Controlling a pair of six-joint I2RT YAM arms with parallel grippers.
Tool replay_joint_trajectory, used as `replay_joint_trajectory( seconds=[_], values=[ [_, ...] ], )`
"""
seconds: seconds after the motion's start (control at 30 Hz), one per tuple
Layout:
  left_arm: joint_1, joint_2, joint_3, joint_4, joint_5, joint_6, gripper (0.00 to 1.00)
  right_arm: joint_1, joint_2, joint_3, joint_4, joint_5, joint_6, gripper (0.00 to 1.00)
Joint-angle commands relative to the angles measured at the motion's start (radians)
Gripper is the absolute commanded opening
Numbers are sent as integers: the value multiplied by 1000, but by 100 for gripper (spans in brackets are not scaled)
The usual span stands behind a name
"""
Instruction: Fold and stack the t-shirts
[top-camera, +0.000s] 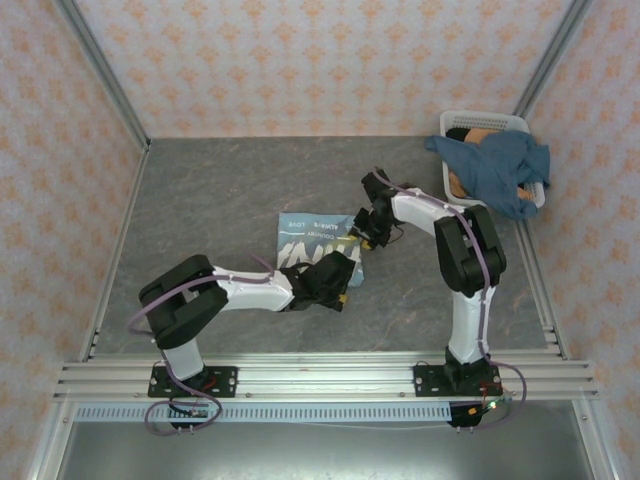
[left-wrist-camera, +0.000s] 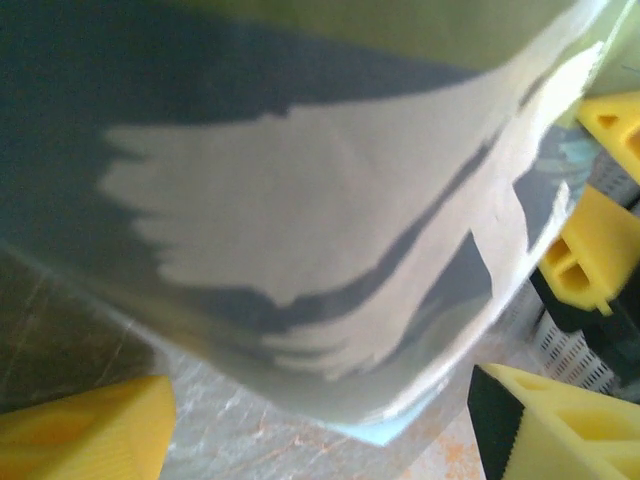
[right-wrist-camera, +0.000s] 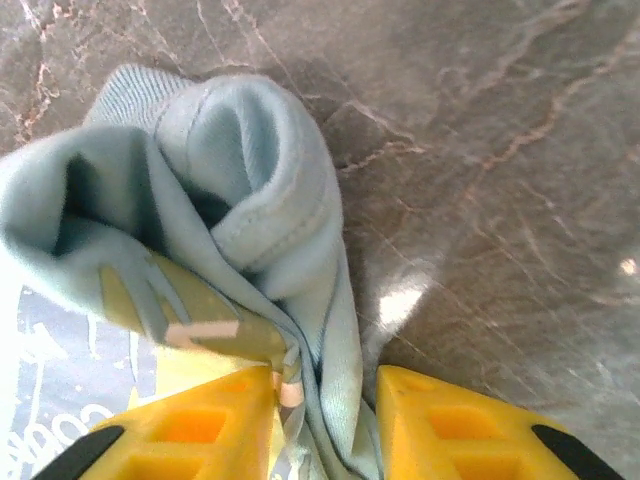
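The light sky-blue t-shirt (top-camera: 305, 240) lies near the middle of the grey table (top-camera: 220, 200) as a small folded packet, with its white print facing up. The two arms meet at its right side, and we think this is because the last fold or a tidying of that edge is in work.

The right gripper (right-wrist-camera: 325, 400) stands at the right edge of the packet. Its yellow fingers (right-wrist-camera: 200, 425) are close together and a bunched strip of hem passes between them, but it appears to be letting the cloth go. The rest of the hem rolls up loosely in front of it. We judge that it is releasing this edge after moving it.

The left gripper (left-wrist-camera: 325, 395) is at the near right corner of the shirt, low over the table. Its jaws are spread wide and they have hold of nothing that we can see. The corner of the shirt lies in the gap between them, which would suit pressing down or taking this corner.

The darker dusty blue t-shirt (top-camera: 495, 170) hangs unfolded over the white basket (top-camera: 485, 122) in the far right corner, well apart, probably waiting for its turn.
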Motion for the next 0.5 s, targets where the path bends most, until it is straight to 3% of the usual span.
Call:
replay_joint_trajectory(
  seconds=[0.0, 0.13, 0.3, 0.47],
  values=[
    [2, 45, 38, 31, -41, -178, 72, -10, -83, -14, -49, 2, -1, 39],
    [17, 80, 44, 33, -50, -186, 56, -19, -162, -38, -66, 22, 12, 41],
    [94, 104, 41, 60, -47, -117, 19, -21, -298, -88, -96, 34, 27, 41],
    [241, 60, 39, -46, 8, 90, 13, -21, -452, -150, -146, 52, 35, 41]
  ],
)
